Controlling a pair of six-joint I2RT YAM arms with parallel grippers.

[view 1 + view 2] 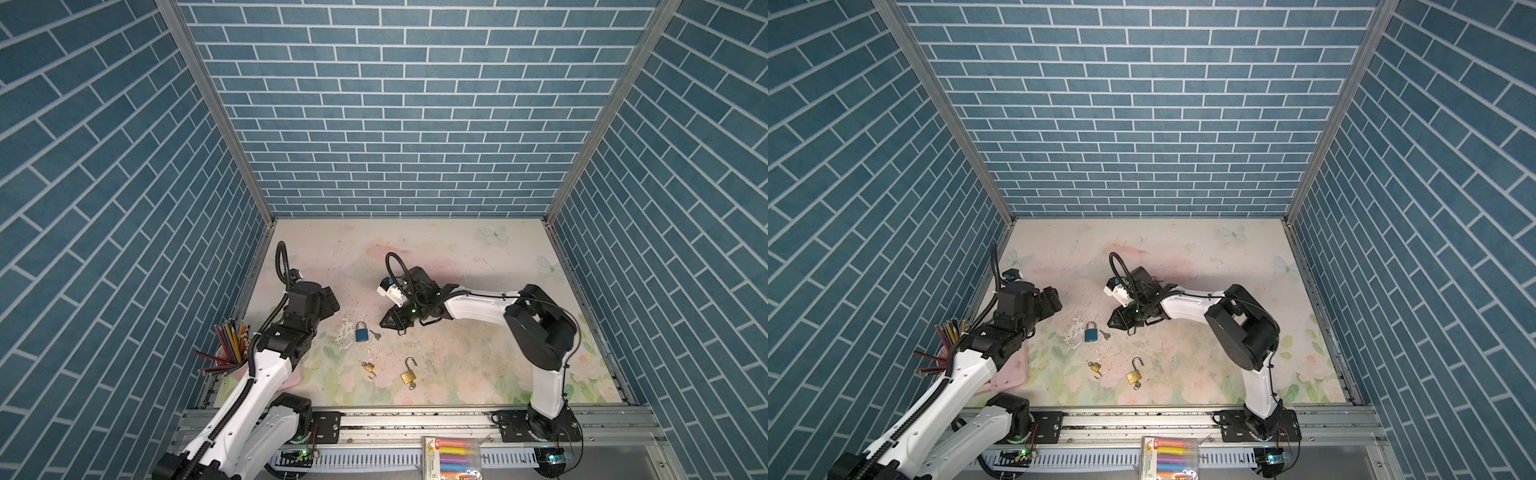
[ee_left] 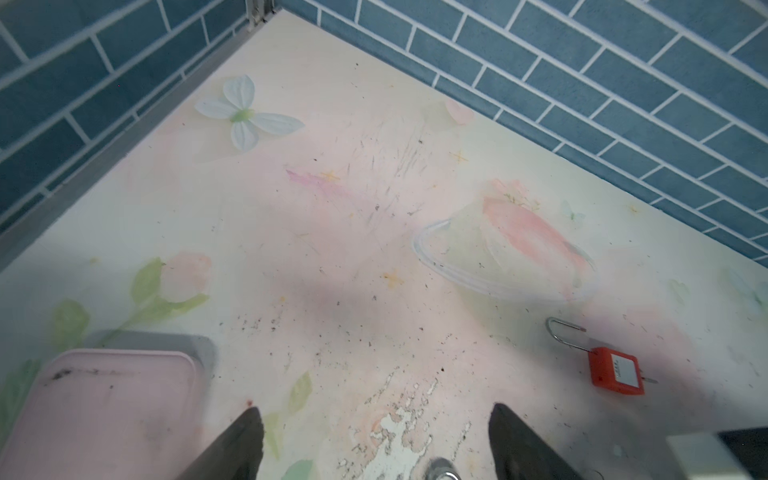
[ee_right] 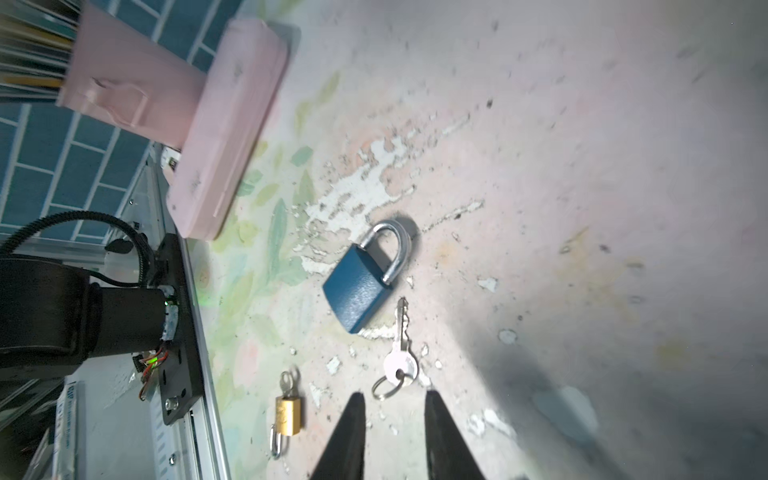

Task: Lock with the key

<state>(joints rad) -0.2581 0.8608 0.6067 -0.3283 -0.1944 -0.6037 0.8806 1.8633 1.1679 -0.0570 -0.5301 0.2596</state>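
Note:
A blue padlock (image 3: pixel 357 297) lies flat on the flowered mat, seen in both top views (image 1: pixel 361 332) (image 1: pixel 1091 332), its steel shackle seated in the body. A silver key (image 3: pixel 401 345) on a small ring lies loose beside it, tip toward the lock, also visible in a top view (image 1: pixel 376 335). My right gripper (image 3: pixel 392 395) hovers just behind the key's ring, jaws partly apart with nothing between them (image 1: pixel 384 322). My left gripper (image 2: pixel 376 409) (image 1: pixel 332 305) stands wide open and empty, left of the padlock.
Two brass padlocks (image 1: pixel 368 368) (image 1: pixel 408 376) lie nearer the front edge. A red padlock (image 2: pixel 615 370) lies beneath the right arm. A pink case (image 3: pixel 224 137) and a pink cup of pencils (image 1: pixel 228 345) stand at the left wall.

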